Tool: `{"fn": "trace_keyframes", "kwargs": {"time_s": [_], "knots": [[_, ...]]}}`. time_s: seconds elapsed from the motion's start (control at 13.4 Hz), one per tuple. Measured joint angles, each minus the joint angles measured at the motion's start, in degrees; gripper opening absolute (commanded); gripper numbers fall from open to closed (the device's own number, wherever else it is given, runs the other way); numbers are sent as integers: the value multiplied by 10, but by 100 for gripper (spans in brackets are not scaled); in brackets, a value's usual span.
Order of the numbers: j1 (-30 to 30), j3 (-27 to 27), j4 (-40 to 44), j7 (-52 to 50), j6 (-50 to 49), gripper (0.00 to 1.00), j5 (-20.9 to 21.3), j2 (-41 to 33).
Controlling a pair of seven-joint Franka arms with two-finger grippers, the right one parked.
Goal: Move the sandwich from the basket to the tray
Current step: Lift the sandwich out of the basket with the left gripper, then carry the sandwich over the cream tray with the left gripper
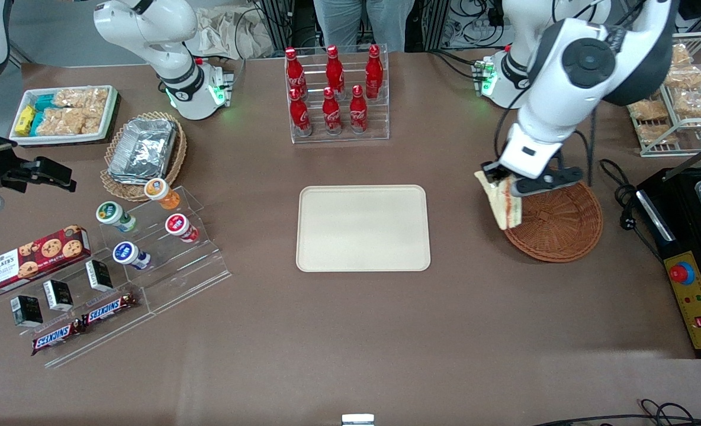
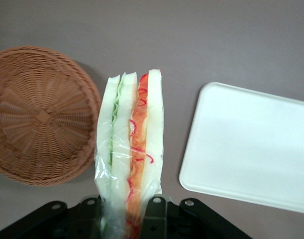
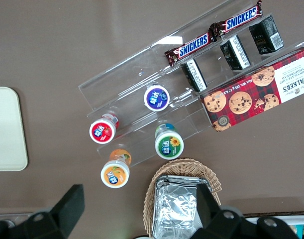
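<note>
The gripper (image 1: 500,179) hangs over the rim of the brown basket (image 1: 563,228), at the edge facing the tray (image 1: 363,228). Its fingers (image 2: 154,209) are pinched on the sandwich (image 1: 502,204), which hangs below them, clear of the basket floor. It's a wrapped wedge of white bread w/ red-orange and green filling showing at the cut edge; the wrist view shows clear film around it.

Seen from the front camera w/ the tray as clock centre: the basket and sandwich are at approx 3 o'clock, toward the working arm's end of the table. The tray is flat, cream, bare on top. At 12 o'clock is a clear rack of red cola bottles (image 1: 334,92), farther from the camera than the tray.

At approx 9 o'clock, toward the parked arm's end, a clear stepped stand (image 1: 149,260) holds small round tubs (image 1: 176,226), dark little boxes and two Snickers bars (image 1: 84,322). A red cookie box (image 1: 34,258) is beside it. At approx 10 o'clock is a tan basket w/ foil containers (image 1: 143,148), and nearby a white tray of snack packets (image 1: 63,113).

The basket looks empty in the wrist view, weave showing all across.
</note>
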Motion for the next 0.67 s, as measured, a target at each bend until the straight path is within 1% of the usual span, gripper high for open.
{"fn": "trace_keyframes", "kwargs": {"time_s": [0.15,0.3,0.45,0.67], "knots": [[-22,0,38,29,-13,0,-5,28],[-36,0,106,53,-70,0,-23,74],[-54,-4,165,54,-97,0,-25,118],[-68,-16,187,58,-87,0,-26,146]]}}
